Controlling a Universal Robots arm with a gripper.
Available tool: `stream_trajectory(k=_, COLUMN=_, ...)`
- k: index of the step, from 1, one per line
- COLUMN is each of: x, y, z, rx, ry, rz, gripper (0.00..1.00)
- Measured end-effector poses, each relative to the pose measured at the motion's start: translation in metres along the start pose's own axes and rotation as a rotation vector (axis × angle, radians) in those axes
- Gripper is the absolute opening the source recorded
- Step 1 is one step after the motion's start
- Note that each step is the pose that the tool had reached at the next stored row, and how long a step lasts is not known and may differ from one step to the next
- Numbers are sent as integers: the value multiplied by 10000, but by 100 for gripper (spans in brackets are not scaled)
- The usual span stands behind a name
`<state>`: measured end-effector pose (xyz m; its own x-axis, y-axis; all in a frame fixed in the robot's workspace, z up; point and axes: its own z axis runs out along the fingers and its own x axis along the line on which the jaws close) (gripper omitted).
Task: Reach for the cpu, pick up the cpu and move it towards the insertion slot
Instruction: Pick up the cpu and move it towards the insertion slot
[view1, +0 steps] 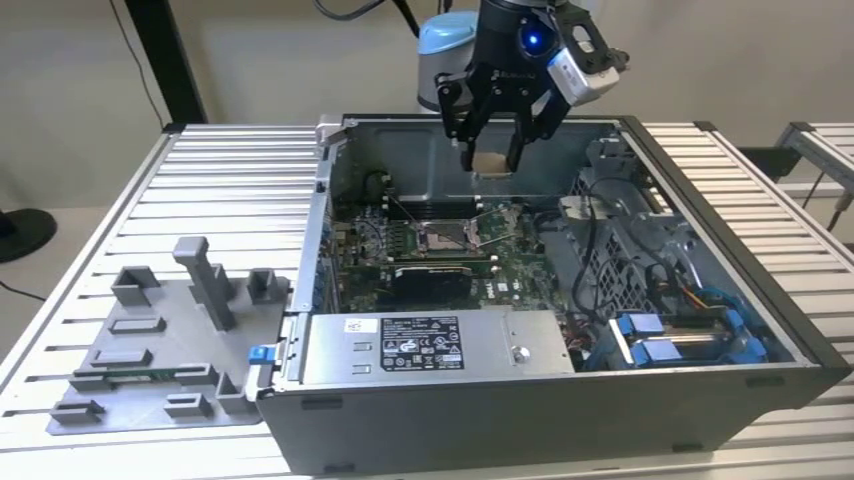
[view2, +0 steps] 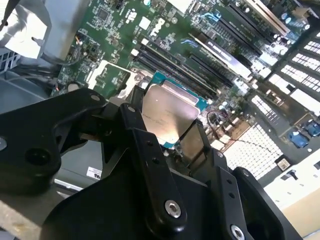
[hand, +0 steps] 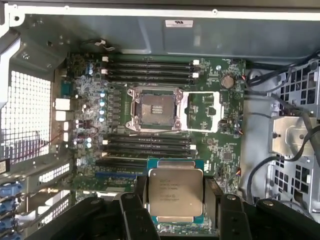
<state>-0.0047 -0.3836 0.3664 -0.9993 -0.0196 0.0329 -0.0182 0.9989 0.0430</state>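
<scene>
The jaws are closed on the cpu (hand: 176, 192), a thin square chip with a silver-grey metal face and a narrow greenish rim, one black finger (hand: 135, 210) pressed to each of two opposite edges in both wrist views. In the second wrist view the chip (view2: 167, 112) sits tilted between the black linkage arms of the gripper (view2: 172, 145). In the exterior view the gripper (view1: 497, 160) hangs above the open computer case (view1: 747, 300), a dark grey metal box lying on its side, with the chip (view1: 491, 163) lifted clear of the green motherboard (view1: 400, 240). The insertion slot (hand: 154, 109), a square socket with a shiny silver frame and a dark centre, lies on that board well apart from the held chip; in the exterior view the slot (view1: 443, 237) is below the gripper. Long black memory slots (hand: 150, 67) flank the socket. At the exterior view's left, a grey plastic fixture tray (view1: 160, 350) with blocks and posts rests on the slatted aluminium table (view1: 227, 170).
</scene>
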Motion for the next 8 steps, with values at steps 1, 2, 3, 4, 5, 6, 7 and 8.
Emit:
stream_trajectory(k=1, x=-1, y=34, z=8, rx=0, ry=0, rz=1, gripper=0)
stream_trajectory(k=2, x=-2, y=68, z=14, rx=0, ry=0, rz=1, gripper=0)
stream_trajectory(k=3, x=-3, y=100, z=21, rx=0, ry=0, rz=1, gripper=0)
stream_trajectory(k=4, x=-3, y=133, z=28, rx=0, ry=0, rz=2, gripper=0)
stream_trajectory(k=5, x=-3, y=169, z=35, rx=-1, ry=0, rz=2, gripper=0)
stream_trajectory(k=6, x=-1, y=206, z=42, rx=-1, ry=0, rz=1, gripper=0)
stream_trajectory(k=7, x=5, y=239, z=48, rx=0, ry=0, rz=1, gripper=0)
stream_trajectory(k=8, x=15, y=271, z=53, rx=1, ry=1, rz=2, gripper=0)
